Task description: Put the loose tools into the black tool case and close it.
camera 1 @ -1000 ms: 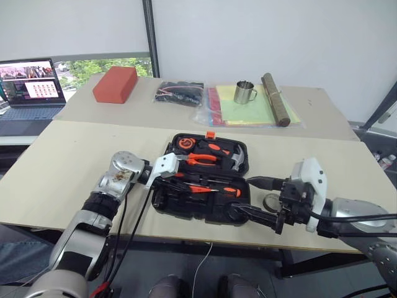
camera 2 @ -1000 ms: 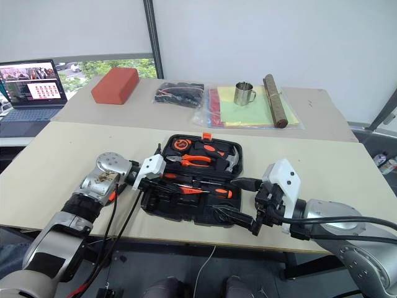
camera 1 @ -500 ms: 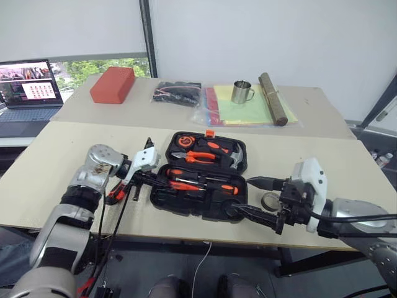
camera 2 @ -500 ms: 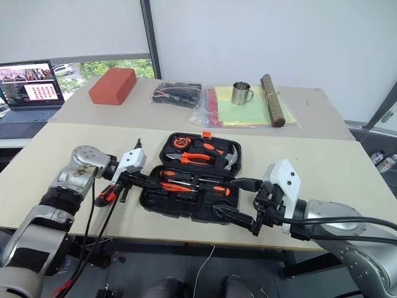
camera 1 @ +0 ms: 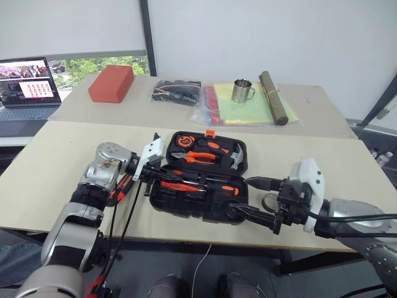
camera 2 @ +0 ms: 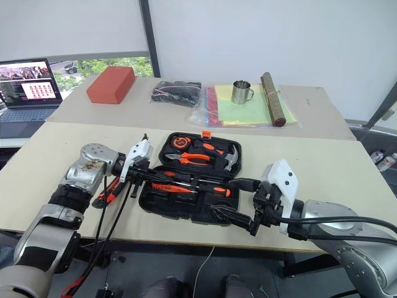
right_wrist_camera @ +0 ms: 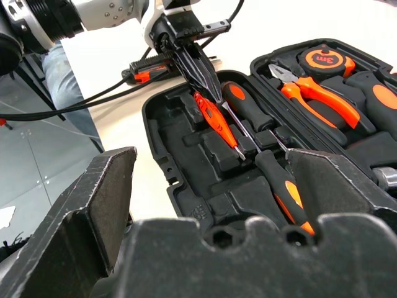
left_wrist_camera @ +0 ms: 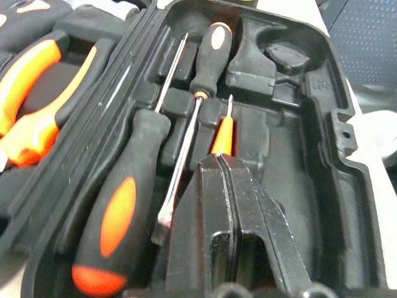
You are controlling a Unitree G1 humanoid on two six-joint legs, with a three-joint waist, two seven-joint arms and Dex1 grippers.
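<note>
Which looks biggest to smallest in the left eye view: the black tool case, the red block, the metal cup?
1. black tool case
2. red block, though it sits farther from the camera, so it may be underrated
3. metal cup, clearly smallest

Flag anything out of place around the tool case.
The slim red-orange screwdriver lies in line with the other screwdrivers in the black tool case, at the shut left end effector. The orange-black utility knife lies outside on the table.

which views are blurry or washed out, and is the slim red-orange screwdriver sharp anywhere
Right wrist view: the right claw's own fingers are a soft blur up close, while the slim red-orange screwdriver in the black tool case is sharp. Left wrist view: the tabletop at the edge is washed out to white. Left eye view: evenly lit, soft shadows.
</note>
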